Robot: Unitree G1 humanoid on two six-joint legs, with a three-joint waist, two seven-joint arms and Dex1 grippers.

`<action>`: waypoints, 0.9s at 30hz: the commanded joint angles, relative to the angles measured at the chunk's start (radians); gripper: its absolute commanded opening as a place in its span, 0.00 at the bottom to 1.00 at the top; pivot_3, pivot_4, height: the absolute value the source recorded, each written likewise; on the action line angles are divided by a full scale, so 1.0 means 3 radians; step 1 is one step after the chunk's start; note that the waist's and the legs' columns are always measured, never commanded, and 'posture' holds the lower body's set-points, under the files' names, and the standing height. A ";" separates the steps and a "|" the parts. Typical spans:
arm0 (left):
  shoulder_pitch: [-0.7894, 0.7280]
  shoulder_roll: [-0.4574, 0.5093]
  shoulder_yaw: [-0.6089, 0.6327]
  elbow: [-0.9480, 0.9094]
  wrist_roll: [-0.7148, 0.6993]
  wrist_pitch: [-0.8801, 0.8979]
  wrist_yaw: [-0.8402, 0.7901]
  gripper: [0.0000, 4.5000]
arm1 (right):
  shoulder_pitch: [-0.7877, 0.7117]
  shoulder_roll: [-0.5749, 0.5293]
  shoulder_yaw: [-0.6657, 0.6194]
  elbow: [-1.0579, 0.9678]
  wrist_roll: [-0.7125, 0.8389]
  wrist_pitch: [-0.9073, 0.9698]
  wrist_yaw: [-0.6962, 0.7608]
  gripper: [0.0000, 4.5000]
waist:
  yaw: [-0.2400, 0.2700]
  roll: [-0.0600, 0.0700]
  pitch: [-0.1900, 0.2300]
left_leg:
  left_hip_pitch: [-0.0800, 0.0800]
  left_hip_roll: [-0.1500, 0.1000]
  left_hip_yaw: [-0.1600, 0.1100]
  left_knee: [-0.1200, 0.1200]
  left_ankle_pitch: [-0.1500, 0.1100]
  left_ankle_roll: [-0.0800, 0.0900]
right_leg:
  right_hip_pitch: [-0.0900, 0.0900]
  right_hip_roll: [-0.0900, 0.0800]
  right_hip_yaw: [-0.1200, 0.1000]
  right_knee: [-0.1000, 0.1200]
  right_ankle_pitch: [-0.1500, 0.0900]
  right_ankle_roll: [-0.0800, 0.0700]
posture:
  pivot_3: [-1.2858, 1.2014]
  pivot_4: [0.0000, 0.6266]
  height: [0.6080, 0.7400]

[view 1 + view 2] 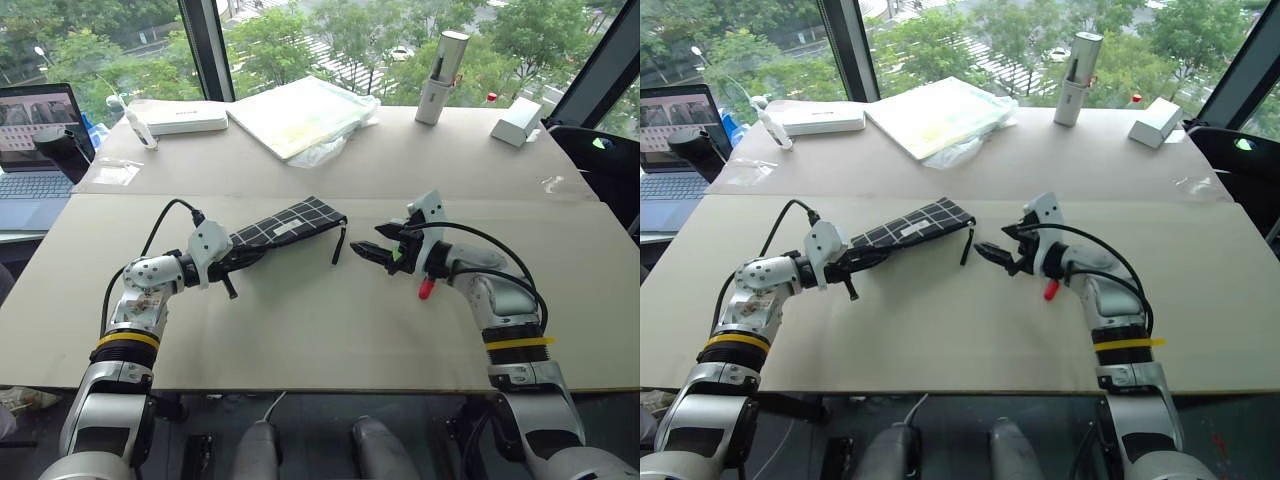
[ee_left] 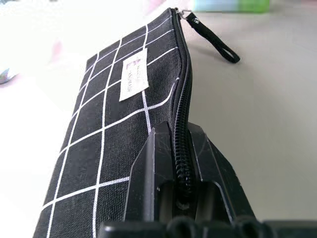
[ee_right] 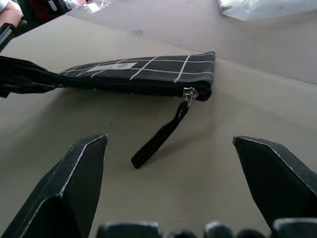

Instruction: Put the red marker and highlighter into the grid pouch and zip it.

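- Far left there's a laptop [image 1: 35, 150] with its screen lit, nothing on it I can read from here. Next to it, a flat white box [image 1: 185, 117] at the far edge of the table [image 1: 320, 330].
- Left gripper [image 1: 232, 262] is clamped tight on the near-left end of the grid pouch [image 1: 290, 225], fingers pinching right on the zipper line. The pouch sticks out from it toward the far right, lifted at the gripped end.
- The pouch has a small white label [image 2: 133, 78] sewn on its side. There's writing on it, but too tiny to make out.
- Zipper looks run all the way along, with the slider [image 3: 189, 93] sitting at the far-right corner and the black pull strap [image 3: 161, 136] hanging loose from it down to the table.
- Right gripper [image 1: 372, 254] is just right of the strap, jaws spread wide, holding nothing, pointing at the pouch.
- A red-tipped piece of the right hand sticks out from the underside of its wrist.
- Far side: a clear-wrapped pad [image 1: 300, 112], a tall silver-and-white cylinder [image 1: 442, 76], a small white box [image 1: 516, 122].
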 commanded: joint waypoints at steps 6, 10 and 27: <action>0.0124 0.0100 0.0043 -0.0327 -0.0009 0.0170 0.0053 0.00 | -0.0262 0.0284 -0.0017 0.0216 -0.0083 0.0089 -0.0534 1.00 | 0.0017 0.0000 0.0001 | 0.0000 -0.0001 0.0000 0.0000 0.0001 -0.0002 | 0.0001 -0.0001 0.0000 -0.0002 0.0000 0.0000 | 0.52 0.24 0.98; 0.0163 0.0085 0.0046 -0.0401 -0.0026 0.0211 0.0084 0.00 | -0.0311 0.0358 0.0021 0.0393 -0.0103 0.0046 -0.0604 1.00 | 0.0026 0.0000 0.0001 | 0.0000 0.0000 0.0000 0.0000 0.0001 -0.0002 | 0.0001 -0.0001 -0.0001 -0.0002 0.0000 0.0000 | 0.52 0.24 0.98; 0.0241 -0.0022 0.0038 -0.0621 -0.0049 0.0372 0.0203 0.00 | -0.0648 0.0612 0.0063 0.1187 -0.0251 -0.0391 -0.0678 0.71 | 0.0017 0.0000 0.0001 | 0.0000 0.0000 -0.0002 0.0000 0.0001 -0.0002 | 0.0002 -0.0001 -0.0003 -0.0001 0.0001 -0.0001 | 0.52 0.24 0.98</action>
